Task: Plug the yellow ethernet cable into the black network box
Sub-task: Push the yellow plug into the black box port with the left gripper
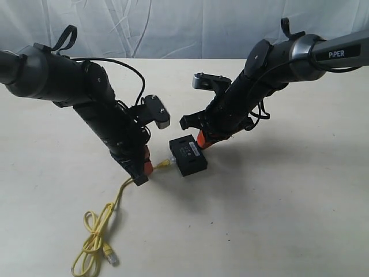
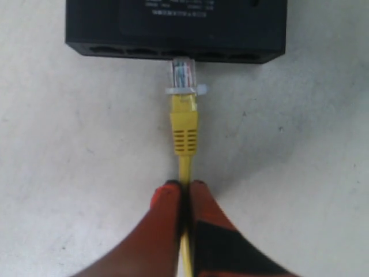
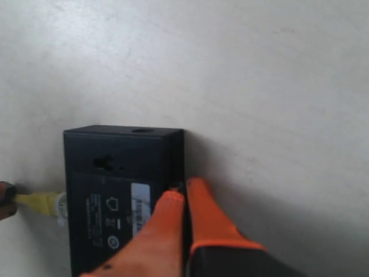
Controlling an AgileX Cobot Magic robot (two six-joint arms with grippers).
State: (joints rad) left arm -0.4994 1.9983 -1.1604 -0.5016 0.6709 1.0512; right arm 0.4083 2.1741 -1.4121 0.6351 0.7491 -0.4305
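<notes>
The black network box [image 1: 188, 154] lies flat at the table's middle, pale label up. My left gripper [image 2: 183, 186] is shut on the yellow ethernet cable [image 2: 183, 131] just behind its yellow boot. The clear plug [image 2: 182, 72] points straight at the box's port side [image 2: 173, 51], with its tip at the mouth of a middle port and most of it outside. The rest of the cable lies looped [image 1: 95, 239] near the front left. My right gripper [image 3: 184, 186] is shut, its orange tips against the box's [image 3: 115, 190] opposite edge.
The cable's other clear plug [image 1: 110, 258] lies loose by the loop at the front left. The pale table [image 1: 277, 219] stretches round the box. A wrinkled white cloth backdrop [image 1: 173, 23] hangs behind.
</notes>
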